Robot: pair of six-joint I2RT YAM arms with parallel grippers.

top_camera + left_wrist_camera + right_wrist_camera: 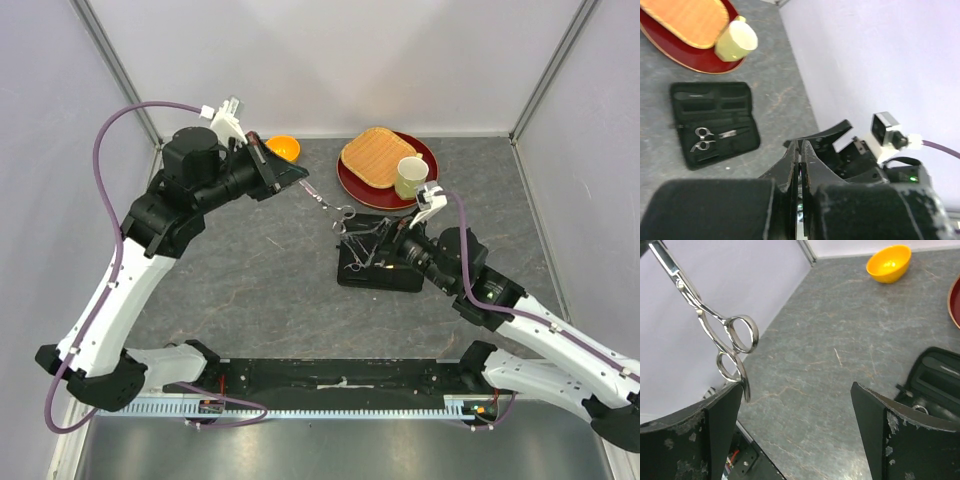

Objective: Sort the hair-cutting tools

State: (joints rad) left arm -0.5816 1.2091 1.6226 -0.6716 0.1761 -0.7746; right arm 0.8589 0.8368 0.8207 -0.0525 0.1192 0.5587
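HANDOVER POINT: The left gripper point(300, 181), jaws clamped shut, holds one pair of silver scissors point(681, 286) by the blades, rings dangling at the upper left of the right wrist view. Below them the right gripper point(795, 390) gapes wide, holding nothing. A second pair of scissors point(707, 140) lies inside the open black zip case point(740, 145).

Bright, even, diffuse light from overhead fills all three views, leaving only soft, faint shadows on the grey worktop point(260, 290) and sharp glints along the scissors point(687, 295), while the left wrist view looks slightly soft and the near black fingers point(787, 172) blur at the lower edges.
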